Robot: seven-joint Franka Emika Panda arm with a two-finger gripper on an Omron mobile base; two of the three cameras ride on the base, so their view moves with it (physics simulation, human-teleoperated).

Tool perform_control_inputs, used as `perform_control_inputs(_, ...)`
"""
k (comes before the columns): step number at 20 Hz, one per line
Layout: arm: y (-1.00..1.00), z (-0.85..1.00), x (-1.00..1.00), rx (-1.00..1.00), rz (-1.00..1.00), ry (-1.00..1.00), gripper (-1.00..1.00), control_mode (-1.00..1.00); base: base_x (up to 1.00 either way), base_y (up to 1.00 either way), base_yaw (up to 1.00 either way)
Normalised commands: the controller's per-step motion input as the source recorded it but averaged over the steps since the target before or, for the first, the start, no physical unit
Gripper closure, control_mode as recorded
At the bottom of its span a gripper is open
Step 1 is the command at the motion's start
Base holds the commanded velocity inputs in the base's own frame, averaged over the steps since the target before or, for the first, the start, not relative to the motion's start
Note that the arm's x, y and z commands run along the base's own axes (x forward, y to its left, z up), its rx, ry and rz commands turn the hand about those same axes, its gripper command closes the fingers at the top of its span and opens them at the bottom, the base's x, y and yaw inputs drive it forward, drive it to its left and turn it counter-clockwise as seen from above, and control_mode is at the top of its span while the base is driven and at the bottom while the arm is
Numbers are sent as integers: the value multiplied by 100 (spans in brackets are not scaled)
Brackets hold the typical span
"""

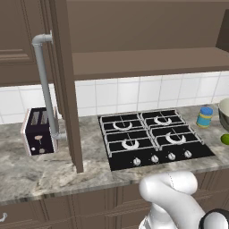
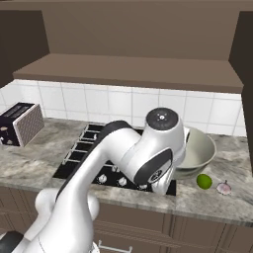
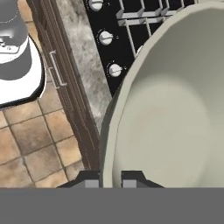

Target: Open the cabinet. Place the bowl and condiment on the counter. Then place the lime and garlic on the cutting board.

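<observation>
The wide round ceramic bowl with the pale cream inside (image 2: pixel 197 150) sits on the grey-beige marbled stone desk (image 2: pixel 39 158) just at 3 o'clock of the black gas hob (image 1: pixel 150 138), and its inside looks bare in the hand view. Dark brown wooden wall cabinet (image 1: pixel 147 58) is open, its door (image 1: pixel 67 85) swung out edge-on with the long grey bar handle (image 1: pixel 44 85), and the shelf looks bare. From the left base view you get the small yellow jar with the blue lid (image 1: pixel 205 116) at about 10 o'clock of the bowl, plus the toaster (image 1: pixel 39 130) far over at 9 o'clock. The right base view hides that jar behind the arm but shows the small bright green lime (image 2: pixel 204 181) just at 6 o'clock of the bowl and a pale garlic bulb (image 2: pixel 224 188) beside it. The white arm arches up over the hob and bends down at the bowl's near rim. The gripper (image 3: pixel 110 180) straddles that rim, one fingertip (image 3: pixel 89 179) outside and one inside, pinching it as far as I can tell.
</observation>
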Motion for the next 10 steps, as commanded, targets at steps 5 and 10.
perform_control_inputs(5, 0, -6, 33, 0, 0, -6, 100, -100, 0, 0, 0)
perform_control_inputs(10, -4, -14, 28, 0, 0, 0, 100, -100, 0, 0, 0)
